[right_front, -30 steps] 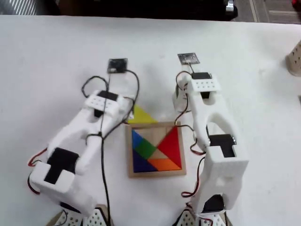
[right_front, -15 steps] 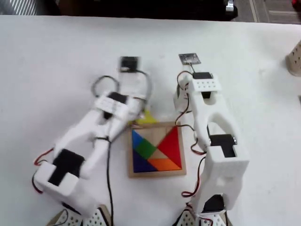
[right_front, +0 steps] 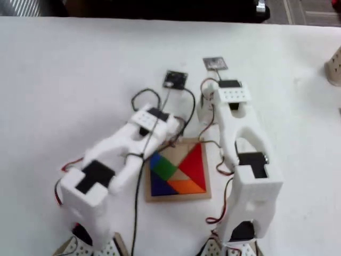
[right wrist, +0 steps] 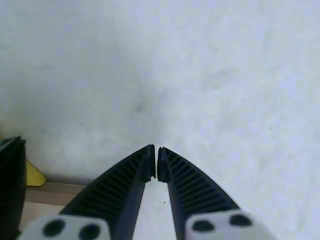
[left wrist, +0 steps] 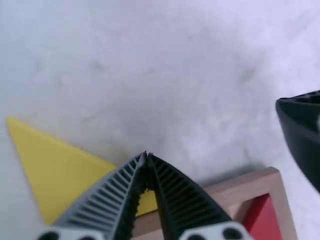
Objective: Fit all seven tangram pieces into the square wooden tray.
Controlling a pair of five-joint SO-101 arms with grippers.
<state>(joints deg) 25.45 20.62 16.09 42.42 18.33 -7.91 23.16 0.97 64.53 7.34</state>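
Note:
The square wooden tray (right_front: 178, 193) lies between the two arms and holds blue, green, red (right_front: 194, 162) and orange pieces around a bare wooden patch. In the left wrist view the yellow triangle (left wrist: 55, 167) lies flat on the table just outside the tray's far rim (left wrist: 240, 192). My left gripper (left wrist: 147, 159) is shut, its tips over the triangle's edge near the rim. In the high view the left arm (right_front: 141, 133) covers that triangle. My right gripper (right wrist: 155, 152) is shut over bare table beyond the tray's far right corner, with nothing in it.
The white table (right_front: 64, 69) spreads wide around the tray. The right arm's body (right_front: 242, 154) stands close along the tray's right side. A tan perforated object (right_front: 334, 66) sits at the table's right edge. The left gripper's black edge (right wrist: 10, 187) shows in the right wrist view.
The left arm has swung to the right, from beside the tray's far left corner to over its far rim, and now covers the yellow triangle. The right arm has stayed still.

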